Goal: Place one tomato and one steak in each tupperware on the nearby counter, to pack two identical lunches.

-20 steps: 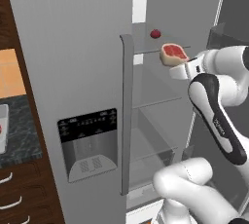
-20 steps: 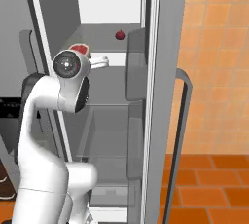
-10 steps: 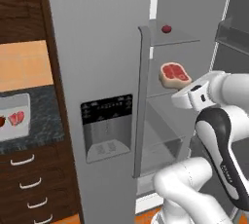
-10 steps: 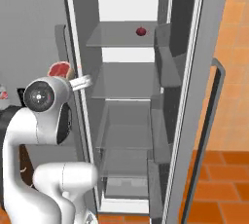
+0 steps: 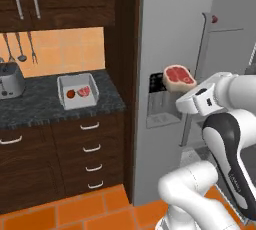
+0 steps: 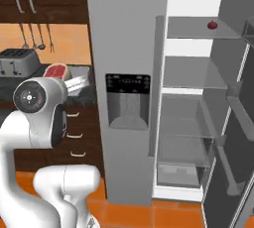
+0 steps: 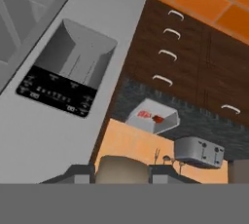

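Note:
My gripper [image 5: 185,93] is shut on a raw red steak [image 5: 178,76] and holds it in the air in front of the grey fridge door. The same steak [image 7: 121,169] sits between the two fingertips in the hand view, and in the right base view the steak [image 6: 55,70] shows above the arm. One tupperware [image 5: 63,92] stands on the counter [image 5: 35,108] to the left, apart from the gripper. It holds a tomato [image 5: 71,94] and a steak [image 5: 84,92]. Another tomato [image 6: 212,24] lies on an upper shelf of the open fridge.
A silver toaster [image 5: 10,81] stands at the counter's left, with utensils hanging on the orange wall behind it. Dark drawers [image 5: 90,149] run under the counter. The fridge's dispenser door [image 6: 128,100] stands between counter and open compartment. Its open door [image 6: 233,123] reaches out at the right.
The whole picture has swung from the fridge's inside to the counter, so the camera has moved. The steak stays in the shut gripper, drawn out of the fridge.

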Available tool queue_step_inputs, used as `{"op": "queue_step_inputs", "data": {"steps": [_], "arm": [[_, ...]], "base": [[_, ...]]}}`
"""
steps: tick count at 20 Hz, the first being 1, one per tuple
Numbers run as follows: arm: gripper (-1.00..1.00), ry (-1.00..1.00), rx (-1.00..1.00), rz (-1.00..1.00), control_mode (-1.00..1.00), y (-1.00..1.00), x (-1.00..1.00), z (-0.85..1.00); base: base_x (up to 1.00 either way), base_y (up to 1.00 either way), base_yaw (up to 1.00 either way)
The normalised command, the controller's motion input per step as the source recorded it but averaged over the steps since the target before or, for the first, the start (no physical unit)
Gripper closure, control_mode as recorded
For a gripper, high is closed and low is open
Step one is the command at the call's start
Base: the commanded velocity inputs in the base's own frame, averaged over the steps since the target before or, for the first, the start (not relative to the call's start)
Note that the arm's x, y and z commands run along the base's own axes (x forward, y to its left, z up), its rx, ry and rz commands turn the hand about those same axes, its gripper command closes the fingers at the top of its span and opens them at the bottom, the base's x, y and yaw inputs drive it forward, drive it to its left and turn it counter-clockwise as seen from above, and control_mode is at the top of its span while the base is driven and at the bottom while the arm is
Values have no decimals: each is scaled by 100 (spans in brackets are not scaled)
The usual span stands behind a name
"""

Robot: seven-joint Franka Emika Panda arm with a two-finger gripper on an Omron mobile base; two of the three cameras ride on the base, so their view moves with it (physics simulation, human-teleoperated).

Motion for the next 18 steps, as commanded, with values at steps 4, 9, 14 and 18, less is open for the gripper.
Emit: {"op": "queue_step_inputs", "data": {"steps": [4,9,14,18], "arm": [[100,0,0,0,100,0,0,0],[100,0,0,0,100,0,0,0],[100,0,0,0,100,0,0,0],[100,0,0,0,100,0,0,0]], "base": [[-1,100,4],[0,100,0],[15,100,0],[31,100,0]]}}
